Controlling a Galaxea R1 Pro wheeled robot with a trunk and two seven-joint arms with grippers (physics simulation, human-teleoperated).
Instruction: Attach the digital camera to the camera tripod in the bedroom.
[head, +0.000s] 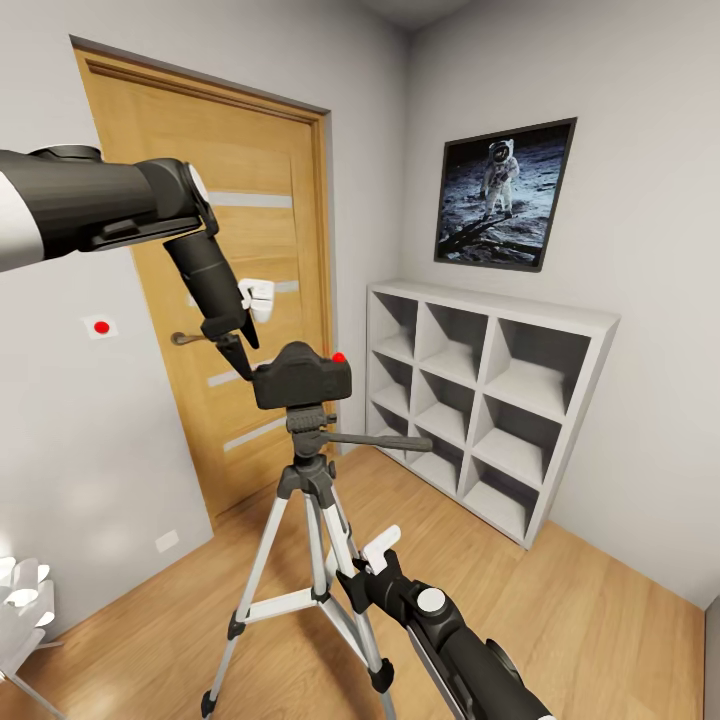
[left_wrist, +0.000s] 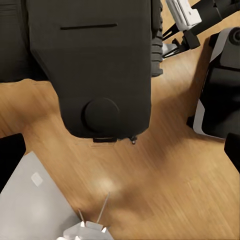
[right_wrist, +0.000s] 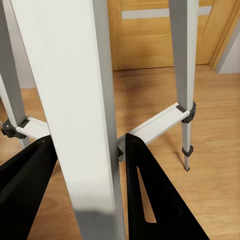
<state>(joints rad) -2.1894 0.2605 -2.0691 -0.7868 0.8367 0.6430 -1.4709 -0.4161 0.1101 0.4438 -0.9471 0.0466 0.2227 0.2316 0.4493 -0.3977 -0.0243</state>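
Note:
The black digital camera (head: 300, 376), red button on its top right, sits on the pan head (head: 308, 420) of the silver-legged camera tripod (head: 322, 545), which stands on the plank floor. My left gripper (head: 245, 335) hangs at the camera's left end, both dark fingers clear of it. In the left wrist view the camera (left_wrist: 95, 65) fills the upper middle, its end reaching between the spread fingers, so the jaws stand open. My right gripper (head: 372, 560) is low down, shut on a tripod leg (right_wrist: 82, 110) between its black fingers (right_wrist: 150, 195).
The oak door (head: 270, 160) is right behind the tripod. Grey cube shelves (head: 480, 400) stand along the right wall under the astronaut picture (head: 505, 195). A white ball lamp (head: 20, 600) stands at the lower left. The pan handle (head: 385, 439) points right.

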